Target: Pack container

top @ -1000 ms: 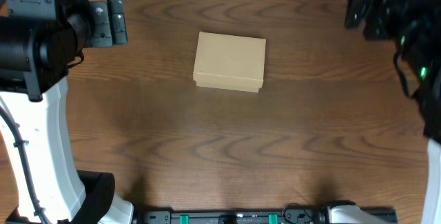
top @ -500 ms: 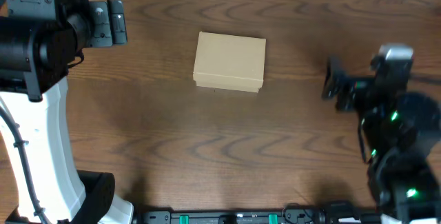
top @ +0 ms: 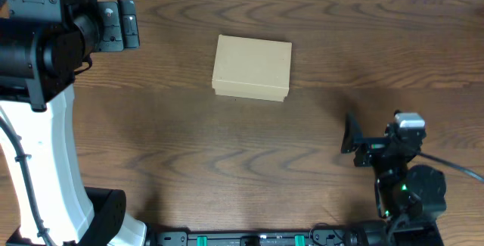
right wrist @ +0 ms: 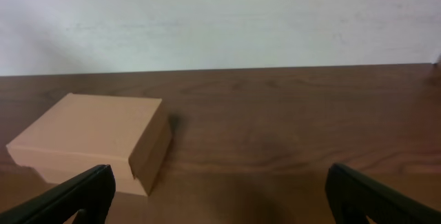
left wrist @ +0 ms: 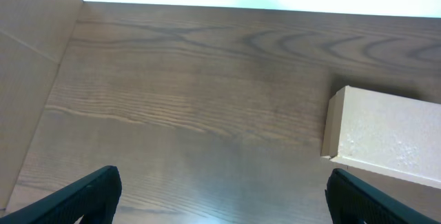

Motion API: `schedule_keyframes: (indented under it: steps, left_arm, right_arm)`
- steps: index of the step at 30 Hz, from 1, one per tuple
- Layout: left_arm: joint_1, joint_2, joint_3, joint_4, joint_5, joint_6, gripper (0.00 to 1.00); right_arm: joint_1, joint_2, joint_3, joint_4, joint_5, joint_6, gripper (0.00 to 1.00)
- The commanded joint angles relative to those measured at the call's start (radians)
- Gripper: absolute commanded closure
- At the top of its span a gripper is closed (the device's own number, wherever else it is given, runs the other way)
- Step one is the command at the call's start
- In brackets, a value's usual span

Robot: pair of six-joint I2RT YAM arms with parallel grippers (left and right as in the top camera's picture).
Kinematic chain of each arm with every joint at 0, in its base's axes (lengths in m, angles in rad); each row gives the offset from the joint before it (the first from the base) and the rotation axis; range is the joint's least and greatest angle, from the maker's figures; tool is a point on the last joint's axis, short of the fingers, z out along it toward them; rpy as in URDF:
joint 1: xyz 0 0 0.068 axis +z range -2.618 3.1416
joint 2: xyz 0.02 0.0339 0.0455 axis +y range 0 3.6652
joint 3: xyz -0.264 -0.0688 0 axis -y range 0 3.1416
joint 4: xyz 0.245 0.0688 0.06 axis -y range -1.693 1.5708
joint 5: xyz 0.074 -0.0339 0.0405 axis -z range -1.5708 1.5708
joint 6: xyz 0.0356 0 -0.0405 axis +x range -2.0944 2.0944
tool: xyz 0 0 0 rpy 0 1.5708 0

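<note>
The desk (top: 227,163) is dark brown wood with a strong grain, and it fills the overhead view up to a pale strip along its far edge.

The left arm (top: 38,125) takes up the left side of that view, a white column below with black joints above it, reaching toward the far left corner. The right arm (top: 404,185) is smaller in the view, a black cluster low at the near right with green lights on it, well apart from the box.

The box (top: 252,67) is plain brown cardboard with its lid down. It sits flat on the desk a little beyond the middle, between the two arms and touching neither. The left wrist view has it at the right edge (left wrist: 386,138), and the right wrist view has it at the left (right wrist: 89,138).

The left gripper (left wrist: 220,196) is spread wide with nothing between its fingers, which show only in the bottom corners over bare wood. The right gripper (right wrist: 220,200) is likewise spread wide and empty, and it faces the box from a distance.
</note>
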Motion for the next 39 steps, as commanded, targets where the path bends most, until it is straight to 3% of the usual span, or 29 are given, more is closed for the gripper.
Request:
schedule_keyframes:
  steps: [1,22,39]
  left_arm:
    - [0.004,0.002,-0.004,-0.003,-0.018,0.004,0.05]
    - [0.004,0.002,-0.004,-0.003,-0.018,0.004,0.05]
    - [0.004,0.002,-0.004,-0.003,-0.018,0.004,0.05]
  right_arm:
    - [-0.012,-0.06,-0.053,-0.003,0.007,0.032,0.01]
    - [-0.014,-0.307,-0.284,-0.009,0.007,0.134,0.01]
    - [-0.038,-0.306,-0.304,-0.114,0.014,0.134,0.01]
